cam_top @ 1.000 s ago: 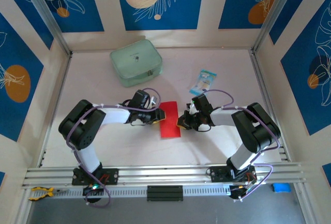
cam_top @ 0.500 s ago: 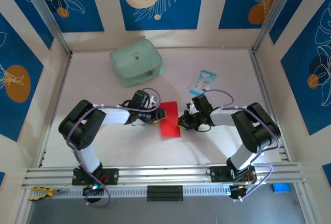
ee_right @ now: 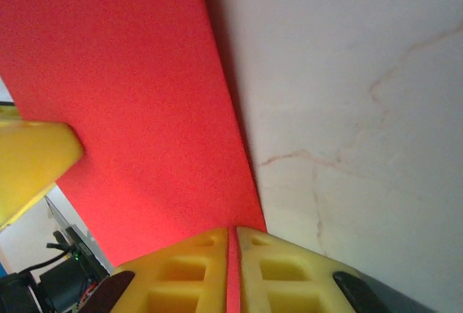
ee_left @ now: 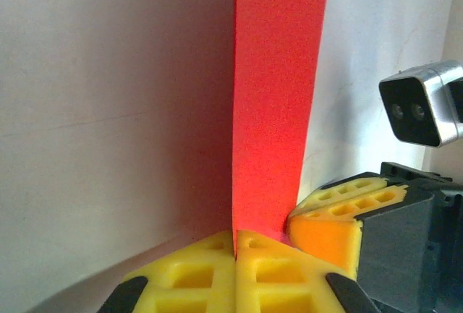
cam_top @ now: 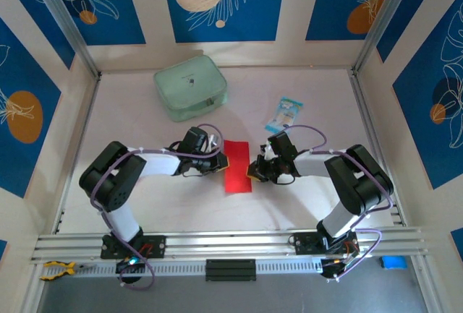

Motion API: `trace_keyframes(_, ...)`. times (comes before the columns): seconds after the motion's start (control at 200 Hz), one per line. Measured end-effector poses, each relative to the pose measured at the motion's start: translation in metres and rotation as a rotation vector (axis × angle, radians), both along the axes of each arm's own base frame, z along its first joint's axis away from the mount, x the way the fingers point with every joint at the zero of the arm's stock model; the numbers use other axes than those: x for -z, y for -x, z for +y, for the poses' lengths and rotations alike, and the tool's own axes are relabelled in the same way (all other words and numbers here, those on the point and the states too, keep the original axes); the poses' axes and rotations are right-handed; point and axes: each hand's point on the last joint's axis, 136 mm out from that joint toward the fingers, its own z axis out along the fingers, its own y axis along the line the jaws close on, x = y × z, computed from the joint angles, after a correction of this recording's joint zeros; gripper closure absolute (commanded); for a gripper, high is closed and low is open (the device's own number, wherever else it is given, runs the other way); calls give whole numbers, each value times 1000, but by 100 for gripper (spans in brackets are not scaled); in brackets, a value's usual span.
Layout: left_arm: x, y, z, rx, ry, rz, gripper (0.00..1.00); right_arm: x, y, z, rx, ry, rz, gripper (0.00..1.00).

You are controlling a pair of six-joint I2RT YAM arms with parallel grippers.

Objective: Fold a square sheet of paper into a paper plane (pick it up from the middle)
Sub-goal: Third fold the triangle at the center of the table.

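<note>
Clamped on the square sheet of paper point(cam_top: 237, 166), mid counter point(cam_top: 130, 129), long axis near-to-far: left fingers point(ee_left: 192, 273) gripping its left long edge, right fingers point(ee_right: 286, 273) its right, equally near.

Blue wall panels point(cam_top: 224, 2) with white leaves and orange circles enclose a pale tabletop point(cam_top: 289, 204); aluminium rails point(cam_top: 217, 241) edge it.

No legible text; mark on green pouch point(cam_top: 189, 87), print on blue-white packet point(cam_top: 283, 114) too small.

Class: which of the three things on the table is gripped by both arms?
The red paper; the green pouch and blue-white packet lie untouched behind.
</note>
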Motion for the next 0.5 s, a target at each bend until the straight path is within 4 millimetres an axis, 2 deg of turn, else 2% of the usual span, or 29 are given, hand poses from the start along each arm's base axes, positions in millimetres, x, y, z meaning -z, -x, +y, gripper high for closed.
trace_keyframes(0.07,-3,0,0,0,2,-4,96,-4,2,-3,-3,12,-9,79)
trace_keyframes(0.125,-5,0,1,-3,0,-6,96,-12,2,-4,-8,18,-35,72)
trace_keyframes(0.175,-7,1,2,-5,-1,-8,96,-22,2,-5,-8,15,-63,64)
trace_keyframes(0.265,-11,1,2,-6,2,-13,96,-43,-1,-4,-22,3,-150,55)
trace_keyframes(0.38,-15,2,3,-9,6,-13,95,-64,2,1,-54,10,-256,53)
trace_keyframes(0.5,-17,2,3,-17,11,-5,95,-69,16,12,-136,61,-348,51)
